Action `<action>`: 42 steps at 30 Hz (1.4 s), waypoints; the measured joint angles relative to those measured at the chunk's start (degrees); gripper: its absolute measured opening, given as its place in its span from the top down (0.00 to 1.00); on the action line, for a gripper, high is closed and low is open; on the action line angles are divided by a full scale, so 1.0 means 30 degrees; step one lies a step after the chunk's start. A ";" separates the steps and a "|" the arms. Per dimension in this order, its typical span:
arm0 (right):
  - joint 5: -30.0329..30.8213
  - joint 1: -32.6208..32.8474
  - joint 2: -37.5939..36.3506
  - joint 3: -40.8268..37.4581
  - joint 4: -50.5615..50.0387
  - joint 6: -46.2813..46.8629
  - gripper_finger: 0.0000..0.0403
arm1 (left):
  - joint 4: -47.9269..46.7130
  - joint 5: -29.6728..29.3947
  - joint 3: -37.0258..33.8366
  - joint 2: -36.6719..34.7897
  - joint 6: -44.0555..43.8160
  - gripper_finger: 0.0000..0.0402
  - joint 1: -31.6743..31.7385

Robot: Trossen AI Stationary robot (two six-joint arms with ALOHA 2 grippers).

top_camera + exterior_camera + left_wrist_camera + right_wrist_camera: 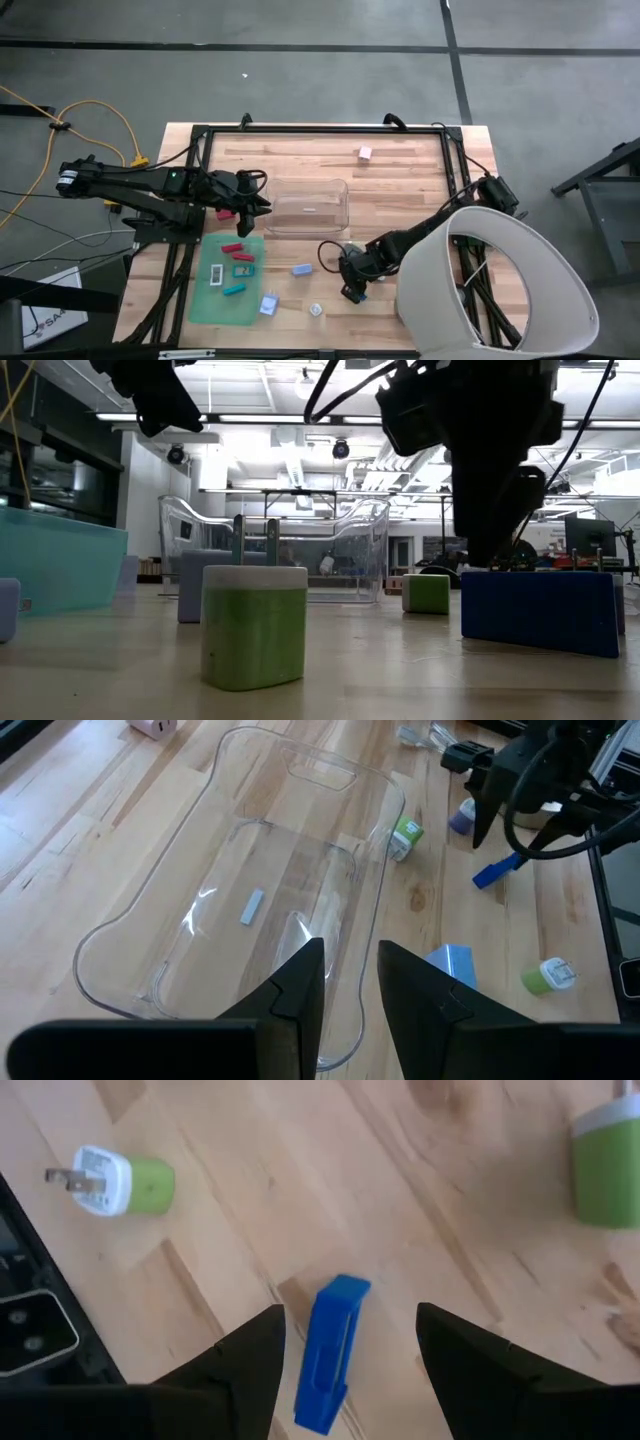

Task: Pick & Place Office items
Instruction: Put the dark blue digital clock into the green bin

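Observation:
Small office items lie about: red, teal and white pieces on the green mat [228, 280], a light blue piece [302, 269], a green-and-white plug [125, 1180], and a pink piece [365, 153] at the far edge. A flat grey-blue piece [252, 907] lies in the clear bin [310, 205]. My right gripper [350, 1320] is open and low over a blue clip-like piece [330, 1350] lying flat on the wood, one finger on either side of it without touching. My left gripper [350, 970] hovers over the bin's left end, fingers slightly apart and empty.
The clear bin [240, 870] stands mid-table between the arms. A green block [605, 1170] and a green-white block [253, 625] sit near the right gripper. The black frame rails [200, 135] run round the table edges. A large white lamp-like shade [500, 285] covers the near right corner.

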 joint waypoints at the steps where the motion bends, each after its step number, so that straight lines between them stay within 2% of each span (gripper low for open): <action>1: 0.0013 0.0009 0.0000 0.0000 -0.0003 0.0000 0.47 | 0.0000 0.0000 0.0000 -0.0001 -0.0008 0.77 0.0004; 12: 0.0143 -0.0404 0.0291 0.0000 0.0187 -0.0971 0.47 | 0.0000 0.0001 0.0000 0.0004 -0.0043 0.77 -0.0003; 22: -0.1504 -0.0647 0.1177 0.0017 0.0968 -0.1468 0.47 | -0.0045 0.0003 0.0001 -0.0004 -0.0071 0.77 -0.0001; 42: -0.0366 -0.0734 0.1173 -0.0007 0.0707 -0.1833 0.47 | -0.0073 0.0000 0.0007 0.0003 -0.0064 0.77 -0.0003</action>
